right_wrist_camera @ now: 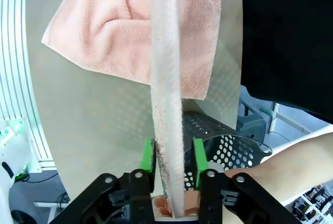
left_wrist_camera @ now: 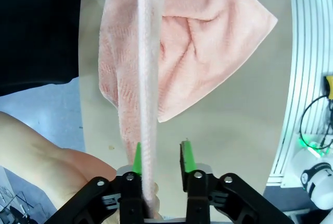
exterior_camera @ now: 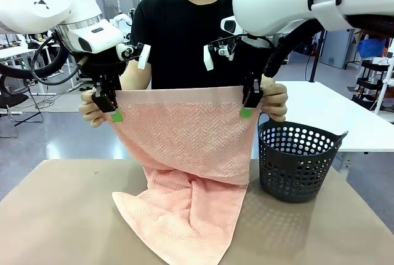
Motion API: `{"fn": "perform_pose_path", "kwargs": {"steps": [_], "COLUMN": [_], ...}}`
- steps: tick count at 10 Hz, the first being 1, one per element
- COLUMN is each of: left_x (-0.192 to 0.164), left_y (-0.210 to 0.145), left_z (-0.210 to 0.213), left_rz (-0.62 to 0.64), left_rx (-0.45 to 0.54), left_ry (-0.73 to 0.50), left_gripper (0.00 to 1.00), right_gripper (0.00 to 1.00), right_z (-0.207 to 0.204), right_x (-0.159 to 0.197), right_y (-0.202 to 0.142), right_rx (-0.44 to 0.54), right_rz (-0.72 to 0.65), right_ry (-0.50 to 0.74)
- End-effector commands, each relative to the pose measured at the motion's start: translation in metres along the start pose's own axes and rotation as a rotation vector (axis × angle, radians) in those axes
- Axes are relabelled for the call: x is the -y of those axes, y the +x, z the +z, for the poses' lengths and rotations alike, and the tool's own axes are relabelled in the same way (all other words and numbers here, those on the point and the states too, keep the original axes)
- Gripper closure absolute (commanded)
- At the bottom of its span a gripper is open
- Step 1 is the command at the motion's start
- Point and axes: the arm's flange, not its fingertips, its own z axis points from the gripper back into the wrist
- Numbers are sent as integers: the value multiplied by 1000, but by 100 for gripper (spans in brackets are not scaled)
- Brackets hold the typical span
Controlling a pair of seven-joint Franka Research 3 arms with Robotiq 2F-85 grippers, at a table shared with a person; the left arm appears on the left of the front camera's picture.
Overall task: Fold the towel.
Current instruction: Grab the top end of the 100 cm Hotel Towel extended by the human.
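A person's hands have the towel (exterior_camera: 184, 136) by its top hem, one at each upper corner, and the hem is stretched level between them.

The left gripper (exterior_camera: 109, 112) has its jaws open. From its wrist camera I see the hem band (left_wrist_camera: 148, 78) running edge-on straight away from the jaws. It lies against one green pad (left_wrist_camera: 137, 159), with a slit of worktop (left_wrist_camera: 223, 130) showing at the other. Deeper between the fingers (left_wrist_camera: 130, 195) something pink fills the space, and I cannot tell whether it is cloth or a fingertip. I read this as still open around the towel.

The right gripper (exterior_camera: 247, 108) looks much the same. Its jaws are open, the hem passes between the pads and fills most of the gap, and more pink sits deep between the fingers. I read this one too as still open around the towel.

Just outboard of each gripper, a hand of the person across from me is at the same corner, one by the left jaws (exterior_camera: 91, 110) and one by the right (exterior_camera: 276, 100).

Below the jaws the towel hangs as a flat sheet. Its lower part lies rumpled on the worktop, spreading toward my side.

The dark perforated basket (exterior_camera: 298, 160) stands on the worktop below and outboard of the right jaws, just beside the hanging edge. I cannot tell whether they touch.
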Motion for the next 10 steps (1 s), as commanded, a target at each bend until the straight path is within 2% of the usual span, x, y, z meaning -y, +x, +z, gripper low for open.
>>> {"fn": "perform_pose_path", "kwargs": {"steps": [1,5,7,8,10], "left_x": [-1,-5,-3,-4,-4], "left_y": [-5,-11,-28,-7,-7], "left_z": [0,1,-13,0,0], "left_rz": [-10,10,2,20,20], "left_rx": [24,31,50,8,8], "left_ry": [-18,-14,-35,-3,-3], "left_gripper": [100,100,100,100,100], "right_gripper": [100,100,100,100,100], "right_z": [0,4,-1,2,2], "right_x": [-1,1,4,0,0], "right_y": [1,1,-13,0,0], "right_rx": [-10,11,55,12,12], "right_rz": [-26,-32,-85,-15,-15], "right_ry": [-14,-3,48,3,3]}}
